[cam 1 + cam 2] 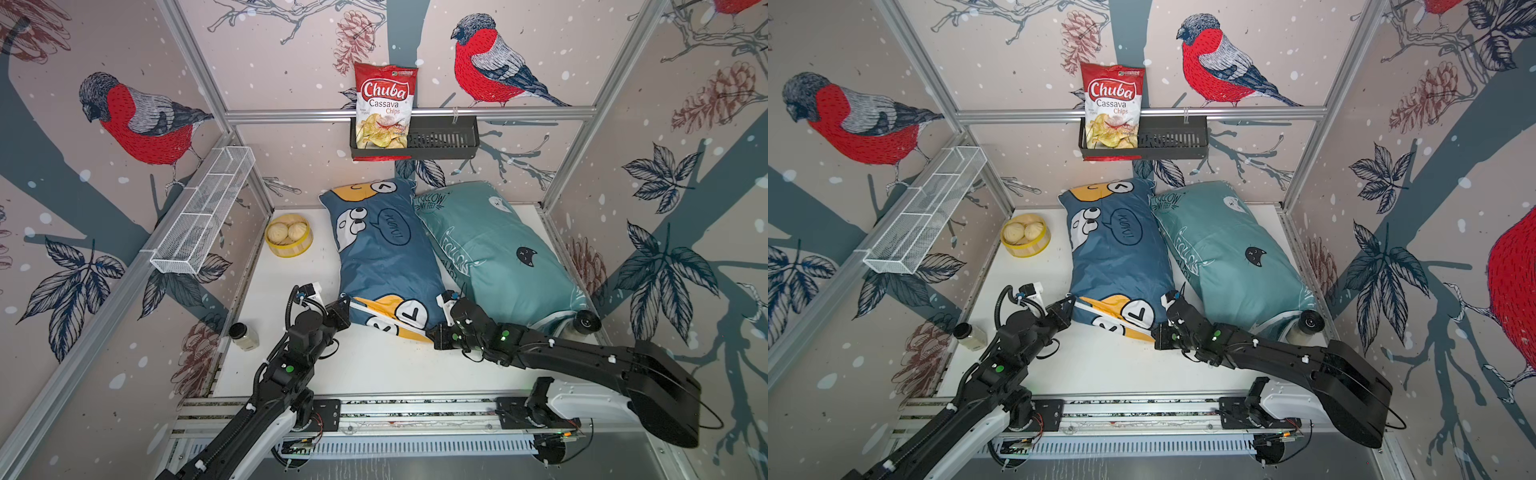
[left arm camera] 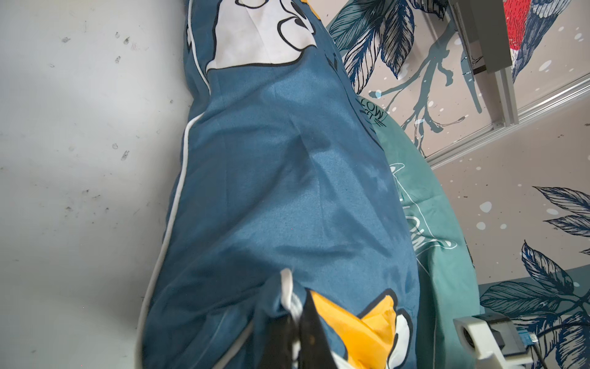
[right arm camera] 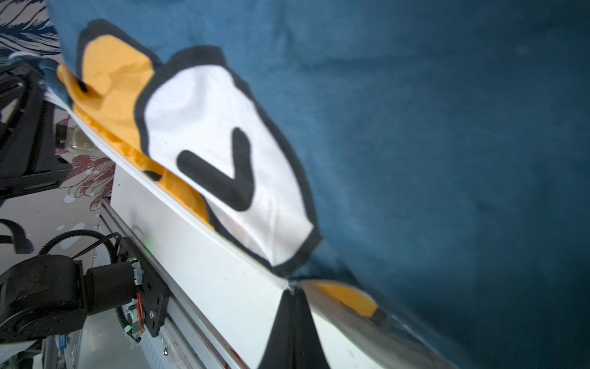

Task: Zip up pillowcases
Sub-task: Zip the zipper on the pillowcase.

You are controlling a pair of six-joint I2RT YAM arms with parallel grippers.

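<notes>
blue pillowcase (image 3: 447,159) edge blurred, bottle (image 1: 585,321) seemingly half-hidden

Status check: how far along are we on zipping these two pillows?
Done: nothing is clearly finished. In hand: the left tool and right tool are both shut on the near edge of the blue pillow, stretching it between them. I cannot tell how far its zip is closed. Left: the teal pillow lies untouched beside it, with something pale showing at its near end, so it looks open.
</notes>
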